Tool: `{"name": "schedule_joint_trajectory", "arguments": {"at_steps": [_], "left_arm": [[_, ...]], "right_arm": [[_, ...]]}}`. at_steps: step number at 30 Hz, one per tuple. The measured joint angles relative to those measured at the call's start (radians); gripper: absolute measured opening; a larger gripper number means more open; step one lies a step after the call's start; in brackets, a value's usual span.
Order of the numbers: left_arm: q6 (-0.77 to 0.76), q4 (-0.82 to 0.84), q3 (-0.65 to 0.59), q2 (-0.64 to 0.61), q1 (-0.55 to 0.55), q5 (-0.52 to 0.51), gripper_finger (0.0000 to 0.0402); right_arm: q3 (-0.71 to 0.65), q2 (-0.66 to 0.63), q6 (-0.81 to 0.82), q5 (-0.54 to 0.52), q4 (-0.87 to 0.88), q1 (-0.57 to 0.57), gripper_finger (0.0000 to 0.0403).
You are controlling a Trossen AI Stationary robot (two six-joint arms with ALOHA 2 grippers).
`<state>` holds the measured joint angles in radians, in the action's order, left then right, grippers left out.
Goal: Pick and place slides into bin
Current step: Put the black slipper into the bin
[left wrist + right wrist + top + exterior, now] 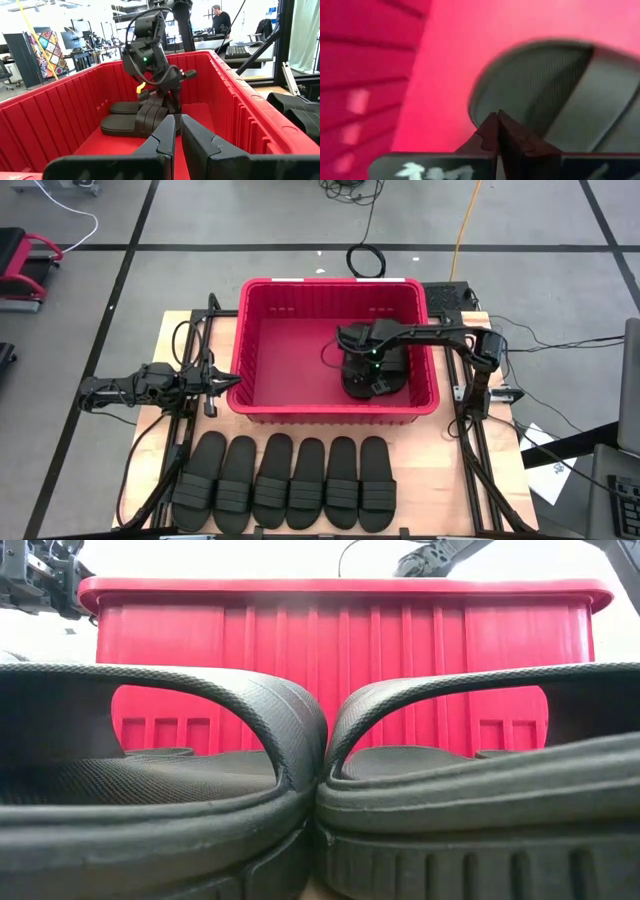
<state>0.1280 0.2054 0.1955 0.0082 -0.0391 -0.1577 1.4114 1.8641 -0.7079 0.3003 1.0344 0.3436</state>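
Observation:
The red bin [262,330] stands at the table's middle, toward the far side. Two black slides [122,120] lie inside on its floor, in its right half. My right gripper [377,383] reaches down into the bin, shut, its tips [497,122] at the rounded end of one slide's sole [535,85], beside the strap [150,112]. Several more slides [290,480] lie side by side along the near edge. My left gripper [228,379] waits level just outside the bin's left wall, shut and holding nothing. My right gripper comes steeply from above with shut fingers over the end of a slide's sole [520,107]. I cannot tell whether the tips touch it. The slide lies flat on the bin's floor.
The bin's ribbed walls [60,115] rise around the right gripper, with bare red floor [290,360] in the bin's left half. In the low view two slides [150,790] [480,790] fill the foreground before the bin [340,630]. Cables and frame rails run along both table sides.

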Motion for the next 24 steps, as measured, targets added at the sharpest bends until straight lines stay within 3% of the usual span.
{"name": "schedule_joint_trajectory", "arguments": {"at_steps": [9,20,24], "left_arm": [[-0.002,0.000,0.000,0.000,0.000,0.000,0.0031],[0.001,0.000,0.000,0.000,0.000,0.000,0.0031],[0.002,0.000,0.000,0.000,0.000,0.000,0.0031]], "right_arm": [[-0.016,-0.001,0.096,-0.184,-0.053,-0.001,0.0000],[-0.015,-0.010,0.167,-0.196,-0.009,0.003,0.0000],[-0.015,-0.054,0.159,-0.153,-0.011,0.007,0.0000]]}}
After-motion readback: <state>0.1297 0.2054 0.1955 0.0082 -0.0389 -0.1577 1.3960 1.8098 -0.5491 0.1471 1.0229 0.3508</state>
